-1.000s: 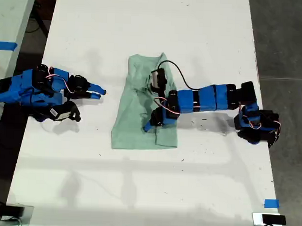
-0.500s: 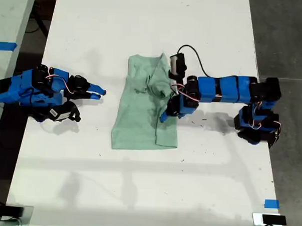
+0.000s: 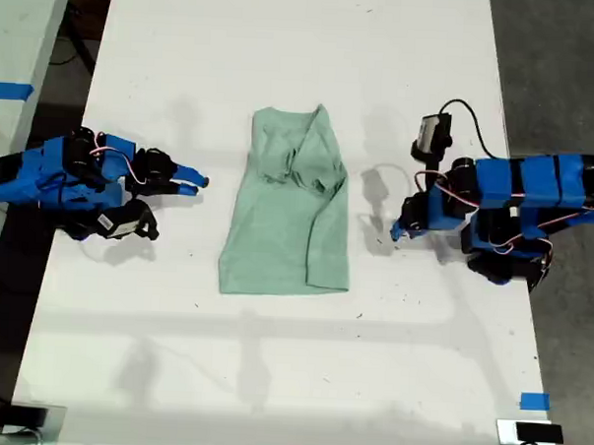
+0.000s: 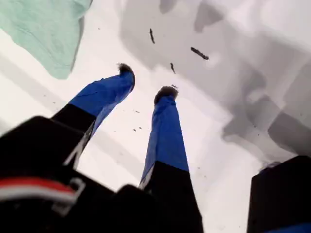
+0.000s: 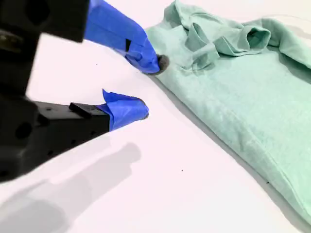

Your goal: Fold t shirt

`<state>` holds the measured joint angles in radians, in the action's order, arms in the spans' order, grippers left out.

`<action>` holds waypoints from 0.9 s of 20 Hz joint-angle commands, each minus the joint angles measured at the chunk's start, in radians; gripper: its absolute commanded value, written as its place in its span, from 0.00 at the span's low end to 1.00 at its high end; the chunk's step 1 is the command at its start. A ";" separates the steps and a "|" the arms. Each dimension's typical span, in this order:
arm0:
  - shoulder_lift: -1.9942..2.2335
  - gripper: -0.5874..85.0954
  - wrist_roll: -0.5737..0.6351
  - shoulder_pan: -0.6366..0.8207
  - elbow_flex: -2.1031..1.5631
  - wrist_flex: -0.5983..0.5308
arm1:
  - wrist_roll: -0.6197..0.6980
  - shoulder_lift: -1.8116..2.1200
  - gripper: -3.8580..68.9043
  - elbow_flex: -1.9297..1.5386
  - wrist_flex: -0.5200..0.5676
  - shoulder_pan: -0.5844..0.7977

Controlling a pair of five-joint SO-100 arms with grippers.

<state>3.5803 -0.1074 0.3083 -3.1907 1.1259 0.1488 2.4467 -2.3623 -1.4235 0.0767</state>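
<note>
Shirt position: the t shirt (image 3: pixel 290 204) lies flat near the middle of the white table (image 3: pixel 270 379), folded into a long narrow shape, with a bunched, wrinkled fold of cloth at its far end in the exterior view. No arm touches it.

My first gripper (image 3: pixel 400 229) sits at the exterior view's right, well clear of the shirt's edge and over bare tabletop. In the first wrist view my first gripper (image 4: pixel 146 82) has its two blue fingers spread, with nothing between them; only a corner of the t shirt (image 4: pixel 46 29) shows off to one side, and small dark specks dot the table (image 4: pixel 233 63) under the tips.

My second gripper (image 3: pixel 192 179) lies at the exterior view's left, its tips pointing toward the shirt but short of it. In the second wrist view my second gripper (image 5: pixel 148 87) is also parted and empty, the upper fingertip just beside the shirt's edge; whether it touches the cloth I cannot tell. The t shirt (image 5: pixel 243 92) fills the far side of that view, its rumpled fold visible.
</note>
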 commanded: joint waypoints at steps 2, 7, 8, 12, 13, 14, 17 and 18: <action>0.006 0.14 -0.009 -0.011 -0.011 -0.021 | 0.080 0.081 0.18 -0.236 0.230 0.020; 0.006 0.14 -0.009 -0.011 -0.011 -0.021 | 0.181 0.442 0.12 -0.488 0.259 0.137; 0.006 0.14 -0.009 -0.011 -0.011 -0.021 | 0.202 0.606 0.10 -0.546 0.210 0.164; 0.006 0.14 -0.008 -0.011 -0.012 -0.021 | 0.247 1.049 0.07 -0.686 0.008 0.216; 0.006 0.14 -0.008 -0.009 -0.012 -0.021 | 0.255 1.052 0.07 -0.686 0.006 0.221; 0.006 0.14 -0.008 -0.009 -0.012 -0.021 | 0.272 1.052 0.07 -0.693 0.009 0.241; 0.006 0.14 -0.008 -0.009 -0.012 -0.021 | 0.302 1.052 0.07 -0.701 0.014 0.285; 0.006 0.14 -0.008 -0.009 -0.012 -0.021 | 0.302 1.052 0.07 -0.704 0.014 0.284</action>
<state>3.5803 -0.1074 0.3083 -3.1907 1.1259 0.4326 3.4883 -3.0403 -1.4097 0.3543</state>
